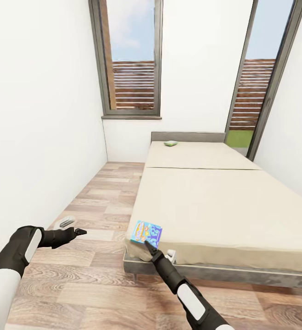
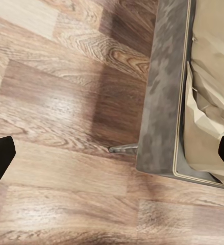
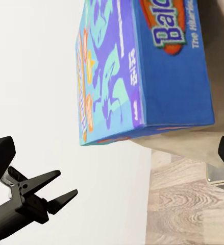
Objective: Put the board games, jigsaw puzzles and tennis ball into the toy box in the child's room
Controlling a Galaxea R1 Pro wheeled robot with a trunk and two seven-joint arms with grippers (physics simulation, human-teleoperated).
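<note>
Head view, nearest: right gripper [image 1: 147, 244], black, two-fingered, reaches to the near left corner of the low beige-mattressed bed with dark grey frame [image 1: 224, 270]; its tips lie at the lower edge of the game box. Contact cannot be confirmed.
Right claw state: right wrist view shows both black fingertips [image 3: 0, 158] set wide apart at the frame edges, nothing between them. Spread, empty.
Left gripper [image 1: 80, 232]: hangs over the wood-plank floor [image 1: 77, 284], well apart from the bed. Left wrist view shows its tips wide, holding nothing, with the frame corner and a metal leg [image 2: 123, 148] below.
Task item, near: small flat blue printed board game box [image 1: 146, 233], lying flat on the mattress corner, close to the edge. Right wrist view shows its blue side panel and printed face [image 3: 142, 66].
Handling judgement: probably light, stiff cardboard with a smooth printed skin, so liable to slip; the soft mattress may yield under a downward press.
Grip point judgement: across the two long thin edges, at the corner overhanging nearest the claw.
Task item, far: second flat box, green and white [image 1: 171, 143], on the mattress beside the grey headboard [image 1: 187, 136].
Beyond: white walls, two tall grey-framed windows [image 1: 131, 59].
</note>
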